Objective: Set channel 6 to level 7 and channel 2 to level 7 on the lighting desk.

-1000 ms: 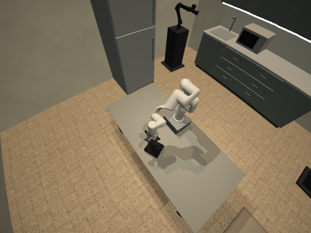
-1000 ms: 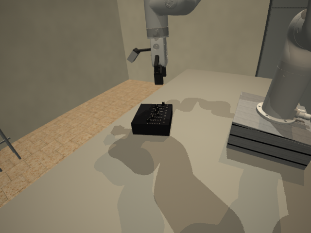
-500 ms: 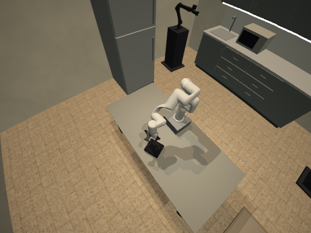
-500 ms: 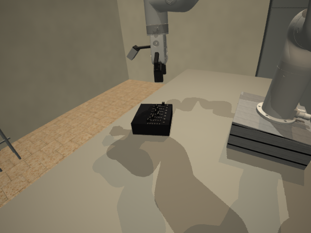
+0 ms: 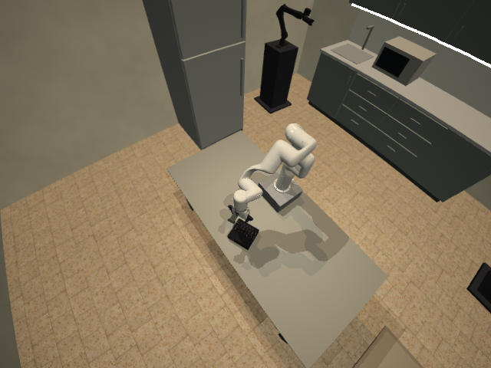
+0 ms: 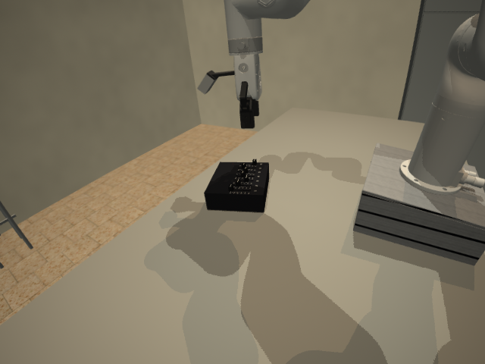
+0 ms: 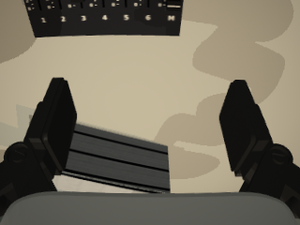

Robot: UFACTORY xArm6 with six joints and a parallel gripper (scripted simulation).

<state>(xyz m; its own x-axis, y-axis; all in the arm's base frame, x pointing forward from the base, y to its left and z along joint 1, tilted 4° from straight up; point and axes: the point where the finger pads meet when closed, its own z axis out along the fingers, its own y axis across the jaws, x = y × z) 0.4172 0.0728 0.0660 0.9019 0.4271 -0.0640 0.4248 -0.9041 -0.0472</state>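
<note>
The lighting desk (image 5: 242,234) (image 6: 237,188) (image 7: 107,22) is a black box standing flat on the table (image 5: 317,297) (image 6: 117,297). In the wrist view its labelled front edge shows channels 1 to 6 and an M fader. The M cap (image 7: 172,4) sits low. My gripper (image 5: 238,217) (image 6: 246,122) (image 7: 148,97) is open and empty. It hangs well above the table, just off the desk's labelled edge, touching nothing.
The arm's base stands on a grey metal plate (image 5: 283,199) (image 6: 411,213) (image 7: 119,163) on the table, to the side of the desk. The table's edge runs close along the desk's other side, with tiled floor (image 6: 78,203) beyond.
</note>
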